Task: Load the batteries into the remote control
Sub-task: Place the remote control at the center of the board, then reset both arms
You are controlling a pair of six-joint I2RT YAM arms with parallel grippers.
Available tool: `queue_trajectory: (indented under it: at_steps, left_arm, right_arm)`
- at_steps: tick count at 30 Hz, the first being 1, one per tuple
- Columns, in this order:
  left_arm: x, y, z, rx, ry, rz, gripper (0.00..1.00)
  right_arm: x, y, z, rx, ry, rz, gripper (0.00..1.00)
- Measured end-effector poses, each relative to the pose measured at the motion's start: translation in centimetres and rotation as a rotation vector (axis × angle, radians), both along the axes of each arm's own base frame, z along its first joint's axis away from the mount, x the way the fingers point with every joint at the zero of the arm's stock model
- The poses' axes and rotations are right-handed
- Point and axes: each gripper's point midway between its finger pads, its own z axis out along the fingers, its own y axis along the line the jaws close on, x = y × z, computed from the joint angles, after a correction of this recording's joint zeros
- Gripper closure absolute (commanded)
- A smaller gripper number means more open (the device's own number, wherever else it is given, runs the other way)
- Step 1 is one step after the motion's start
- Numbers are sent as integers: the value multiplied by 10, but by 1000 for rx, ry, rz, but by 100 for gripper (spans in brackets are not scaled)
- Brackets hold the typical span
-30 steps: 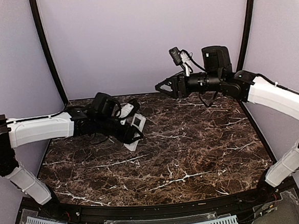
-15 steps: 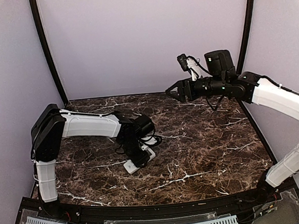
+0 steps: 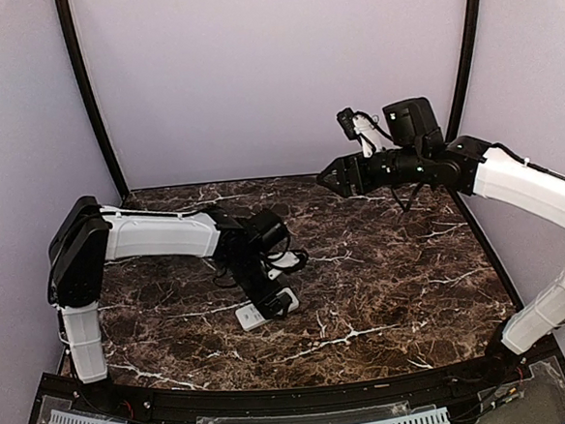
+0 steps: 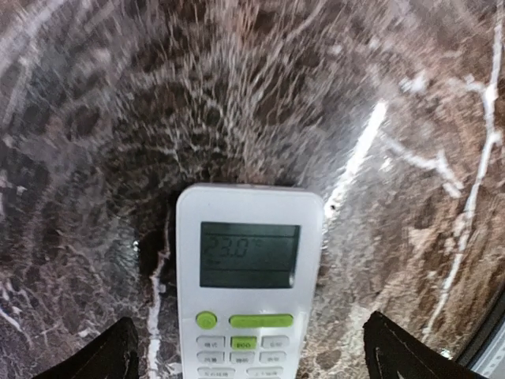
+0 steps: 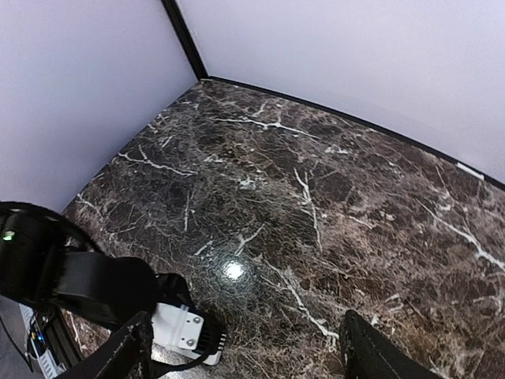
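Marble worktop [image 3: 394, 282], lilac walls [image 3: 272, 67].
Remote control [image 4: 249, 237] face-up toward near edge, between left gripper's [image 4: 248, 339] spread fingers; right gripper [image 3: 327, 178] parted.

My left arm [image 3: 158, 235] and right arm [image 3: 528, 187] are smooth white shells joined by black joints. Black cables [image 3: 294, 261] loop at my left wrist. A small camera [image 3: 352, 123] tops my right wrist. My fingertips [image 4: 110, 359] are black pointed wedges.

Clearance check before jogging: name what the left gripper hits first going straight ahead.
The remote control, lying face up straight ahead between the left gripper's open fingers; how far off is unclear.
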Motion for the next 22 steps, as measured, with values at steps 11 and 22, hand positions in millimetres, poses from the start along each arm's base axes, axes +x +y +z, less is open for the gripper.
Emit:
queue_trajectory:
  at_steps: [11,22]
  left_arm:
    - [123,170,163,-528,-512,744,1]
    - [108,318,129,-290,-821,1233,1]
  right_arm:
    - [56,-160,-106,-64,199,-488,14]
    - [24,-265,-139,4,134,-806,10]
